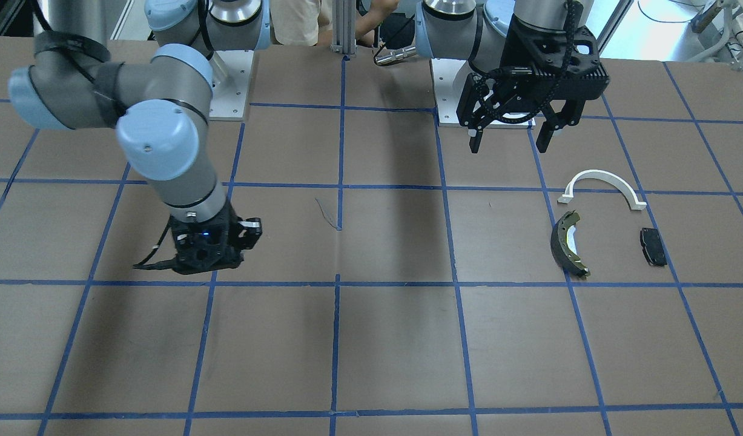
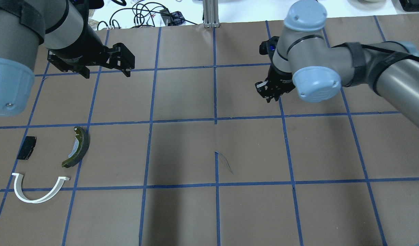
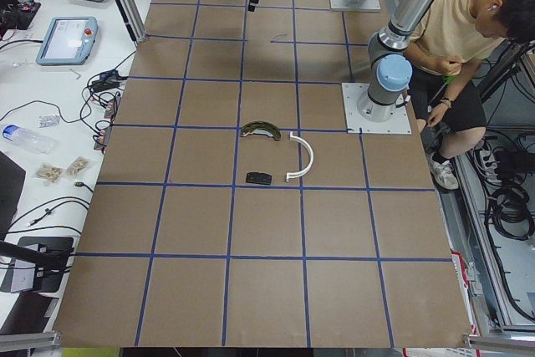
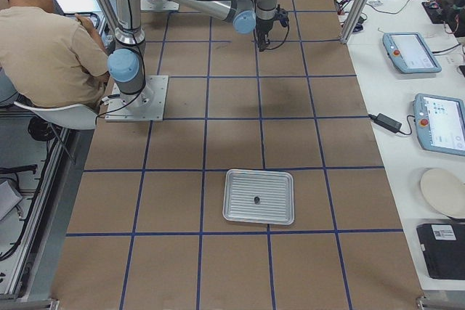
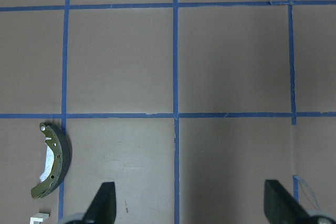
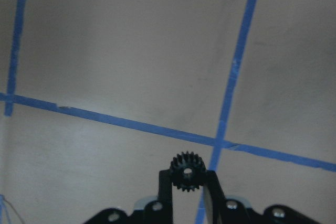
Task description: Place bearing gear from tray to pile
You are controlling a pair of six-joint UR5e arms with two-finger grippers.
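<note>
Arms from the front: right tool (image 1: 209, 259) points straight down over the tabletop (image 1: 395, 339), elbow bent; left tool (image 1: 509, 142) hangs spread, empty, the pile (image 1: 568, 242) near, beyond its tips. Right wrist: bearing gear (image 6: 184, 171) clenched between that tool's fingertips.

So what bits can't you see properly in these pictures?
Gear: in the front-facing view the right gripper itself hides it.
Dark speck in the tray, exterior right view: too small to name.
White bracket, left wrist view: cut by the bottom edge.
</note>
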